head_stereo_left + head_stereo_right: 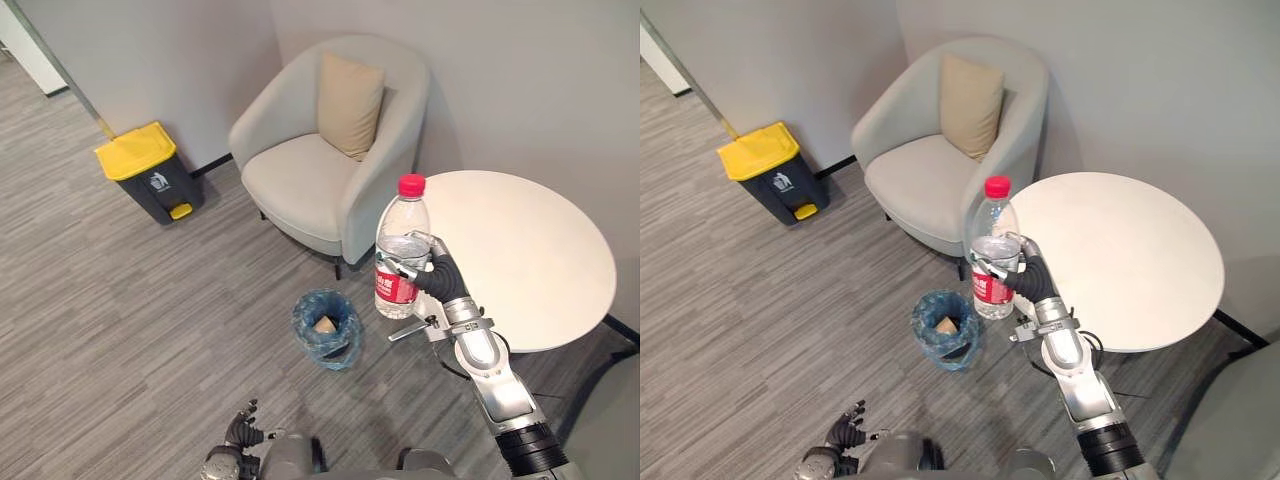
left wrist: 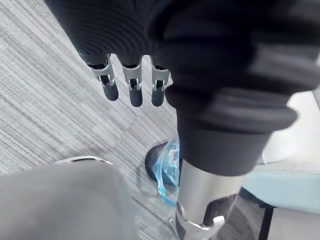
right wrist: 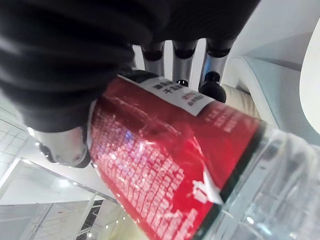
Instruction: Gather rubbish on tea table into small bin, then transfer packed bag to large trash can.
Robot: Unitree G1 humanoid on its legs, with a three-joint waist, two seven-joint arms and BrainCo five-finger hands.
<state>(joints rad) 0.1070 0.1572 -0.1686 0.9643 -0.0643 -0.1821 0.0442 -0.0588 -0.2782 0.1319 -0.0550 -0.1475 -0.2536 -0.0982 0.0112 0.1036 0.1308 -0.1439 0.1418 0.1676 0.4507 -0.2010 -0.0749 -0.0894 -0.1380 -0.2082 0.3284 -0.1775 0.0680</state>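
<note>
In the left eye view, a small bin is seen on the grey streaked floor. It is round and dark and is lined with a crinkled blue plastic bag. A clear plastic bottle with a red cap and a red label is held upright just right of the bin and above it. The bottle is gripped around its middle by the right hand. A round, smooth white tabletop is spread out to the right of the bin. A rounded, pale grey upholstered armchair stands beyond the bin, and a tan cushion is propped against its back. A large trash can, dark grey with a yellow lid, is set well beyond the bin to its left, against the wall.

In the right eye view, a tan lump is seen lying inside the bin. The left hand is held low, on the near side of the bin and to its left.

In the left wrist view, the silver fingers are hung straight and loose, nothing being held, and the bin's blue liner is seen past them.

In the right wrist view, the fingers are curled over the glossy red label, the thumb is pressed against the other side, and ribbed clear plastic is seen beyond the label.
</note>
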